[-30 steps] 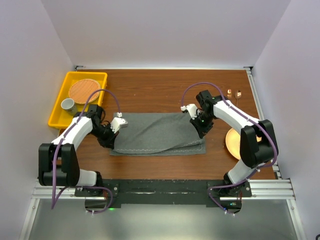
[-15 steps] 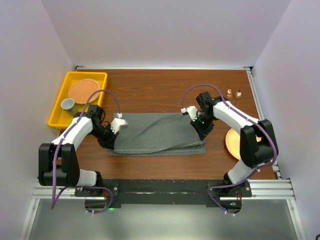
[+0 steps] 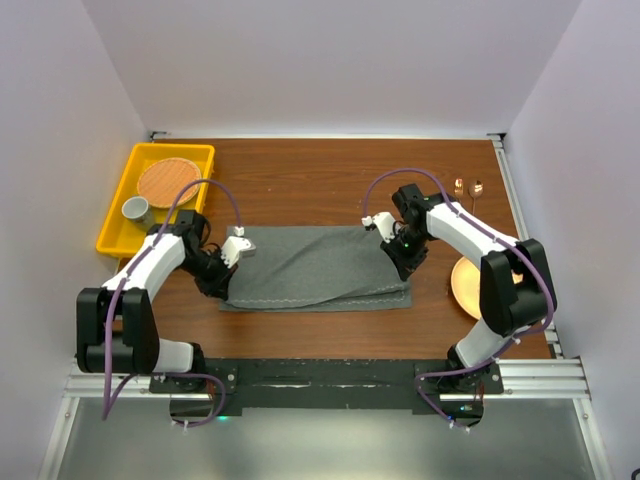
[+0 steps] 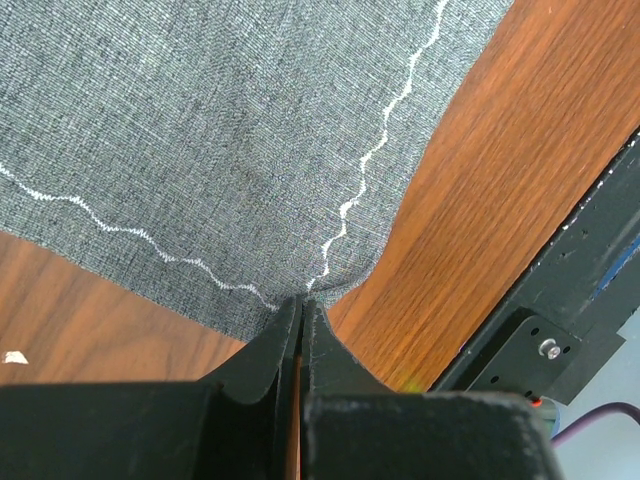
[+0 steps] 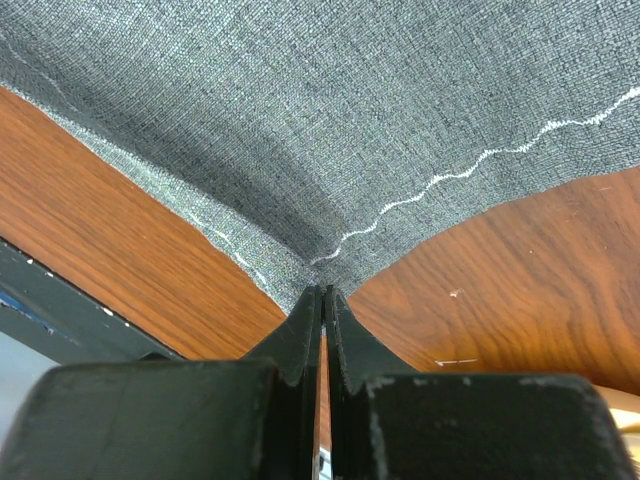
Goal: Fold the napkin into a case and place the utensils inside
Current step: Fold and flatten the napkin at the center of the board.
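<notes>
Top external view shows us the napkin (image 3: 315,268) with its long axis running from one gripper to the other. Our left gripper (image 4: 300,305) pinches one hemmed corner and our right gripper (image 5: 325,292) the opposite one. The cloth spreads ahead of each set of fingertips.

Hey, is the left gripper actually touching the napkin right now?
Touching. In the left wrist view the left gripper is shut on a corner of the napkin, and the cloth puckers where it enters the closed tips.

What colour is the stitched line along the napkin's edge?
The stitching is white, a wavy line on the dark grey napkin; the left wrist view shows it best.
</notes>
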Action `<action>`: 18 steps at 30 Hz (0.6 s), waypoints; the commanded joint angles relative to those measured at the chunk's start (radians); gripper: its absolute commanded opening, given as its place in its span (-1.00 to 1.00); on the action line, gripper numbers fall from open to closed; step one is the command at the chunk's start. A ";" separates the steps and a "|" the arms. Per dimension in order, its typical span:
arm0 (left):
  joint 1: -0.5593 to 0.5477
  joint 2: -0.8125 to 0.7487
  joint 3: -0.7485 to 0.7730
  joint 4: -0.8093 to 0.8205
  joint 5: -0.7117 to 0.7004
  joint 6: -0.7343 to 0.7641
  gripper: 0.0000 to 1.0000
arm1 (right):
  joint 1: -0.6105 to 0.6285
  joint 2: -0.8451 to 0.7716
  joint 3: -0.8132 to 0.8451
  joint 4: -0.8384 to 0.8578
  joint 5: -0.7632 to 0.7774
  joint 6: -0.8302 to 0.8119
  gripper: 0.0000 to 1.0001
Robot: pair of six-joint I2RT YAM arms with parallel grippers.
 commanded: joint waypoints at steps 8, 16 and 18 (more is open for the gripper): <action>-0.008 -0.008 0.001 -0.044 0.033 0.041 -0.19 | 0.006 0.022 0.062 -0.122 -0.056 -0.043 -0.37; 0.005 -0.077 0.228 -0.043 0.194 -0.053 0.83 | 0.004 0.010 0.285 -0.191 -0.219 0.032 0.42; 0.005 -0.094 0.256 0.061 0.219 -0.169 1.00 | 0.004 0.029 0.316 -0.144 -0.252 0.088 0.55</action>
